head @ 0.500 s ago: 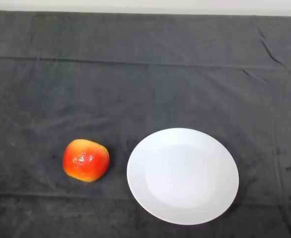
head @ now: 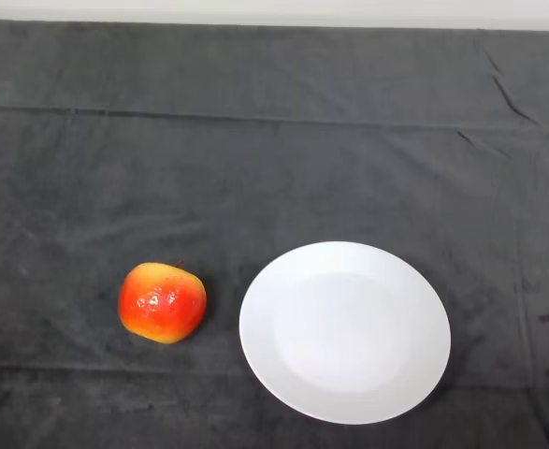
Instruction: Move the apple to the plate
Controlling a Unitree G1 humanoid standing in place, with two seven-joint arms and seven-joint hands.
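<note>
1. Nothing has shifted since half a second ago: the apple (head: 162, 302) sits in the same spot on the dark cloth (head: 255, 159), and the white plate (head: 260, 374) holds the same place beside it.
2. Apple: red-orange with a yellow underside, glossy highlights on its upper face, resting toward the robot's left. Near the plate's left rim, apart from it, a strip of cloth between them.
3. Plate: round, plain, nothing on it. Lies to the right of the apple and slightly nearer the table's front edge.
4. Hand: no part of the arm or hand shows in the head view, so whether it is released or clenched cannot be told.
5. Reading: the task looks not yet begun. The apple is untouched on the cloth and the move to the plate is wholly left to do.
6. Likely need: an approach from the lower left onto the apple, then a short carry rightward over the rim.
7. Risk, as judged: a round, smooth fruit may roll if nudged off-centre.
</note>
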